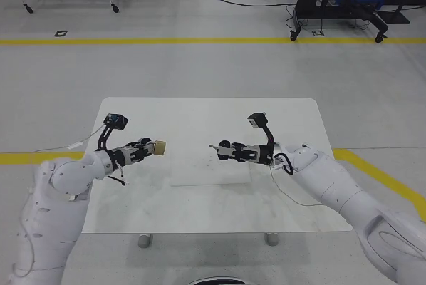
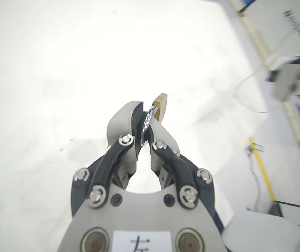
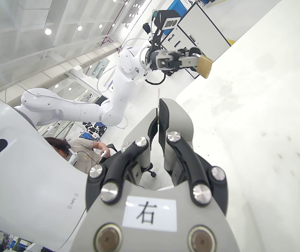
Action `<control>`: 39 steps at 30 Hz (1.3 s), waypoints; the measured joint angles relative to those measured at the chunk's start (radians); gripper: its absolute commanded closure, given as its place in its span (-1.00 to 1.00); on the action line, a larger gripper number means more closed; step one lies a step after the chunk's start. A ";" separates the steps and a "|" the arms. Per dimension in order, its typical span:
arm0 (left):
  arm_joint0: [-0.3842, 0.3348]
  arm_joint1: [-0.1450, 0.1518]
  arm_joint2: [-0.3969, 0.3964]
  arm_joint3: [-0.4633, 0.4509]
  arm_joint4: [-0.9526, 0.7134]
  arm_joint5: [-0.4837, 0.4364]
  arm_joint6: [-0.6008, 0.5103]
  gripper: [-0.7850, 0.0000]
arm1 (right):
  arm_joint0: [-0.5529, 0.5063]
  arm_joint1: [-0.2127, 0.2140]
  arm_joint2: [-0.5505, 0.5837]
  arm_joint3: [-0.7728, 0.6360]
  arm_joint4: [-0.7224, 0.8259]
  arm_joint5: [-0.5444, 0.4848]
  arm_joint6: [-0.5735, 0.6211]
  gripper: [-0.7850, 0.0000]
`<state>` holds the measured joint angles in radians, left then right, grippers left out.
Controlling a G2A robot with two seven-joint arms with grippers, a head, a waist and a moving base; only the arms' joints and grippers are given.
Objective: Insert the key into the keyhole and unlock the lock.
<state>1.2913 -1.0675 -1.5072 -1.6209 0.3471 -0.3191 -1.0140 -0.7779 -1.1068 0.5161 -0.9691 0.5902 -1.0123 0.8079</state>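
Observation:
A brass padlock [image 1: 158, 147] hangs above the left half of the white table [image 1: 199, 206], held by my left gripper [image 1: 147, 148]. In the left wrist view this gripper [image 2: 146, 115] is shut on the silver shackle [image 2: 148, 118], and the brass body [image 2: 161, 105] sticks out past the fingertips. My right gripper [image 1: 220, 149] is over the table's middle, facing the lock with a gap between them. It [image 3: 158, 107] is shut on a thin key [image 3: 158, 95] seen edge-on. Farther off in that view, the lock [image 3: 205, 65] points its underside toward the key.
A thin cable [image 1: 293, 191] lies on the table under the right arm. The table's near edge [image 1: 199, 231] lies below both arms. A yellow floor line [image 1: 199, 40] and wheeled carts [image 1: 341, 18] lie far behind.

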 measured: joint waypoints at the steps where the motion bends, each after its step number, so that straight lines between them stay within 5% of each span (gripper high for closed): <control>1: -0.011 -0.001 0.007 0.008 -0.051 -0.010 -0.015 1.00 | 0.000 0.000 0.000 0.000 0.000 0.000 0.000 1.00; 7: -0.096 -0.006 0.121 -0.015 -0.115 -0.081 -0.097 1.00 | 0.000 0.000 0.000 0.000 0.000 0.000 0.000 1.00; 16: -0.093 -0.006 0.135 -0.019 -0.065 -0.091 -0.087 1.00 | -0.008 -0.004 0.018 -0.025 0.014 0.016 -0.047 1.00; 26: -0.175 -0.028 0.233 0.232 -0.699 -0.089 -0.262 1.00 | 0.025 -0.076 0.008 -0.001 0.013 0.054 -0.134 1.00; 39: -0.316 -0.054 0.354 0.408 -0.847 -0.021 -0.364 1.00 | 0.038 -0.133 0.026 0.042 0.088 0.000 -0.039 1.00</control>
<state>0.9755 -1.1214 -1.1532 -1.2132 -0.5001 -0.3405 -1.3777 -0.7402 -1.2399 0.5424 -0.9275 0.6779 -1.0123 0.7693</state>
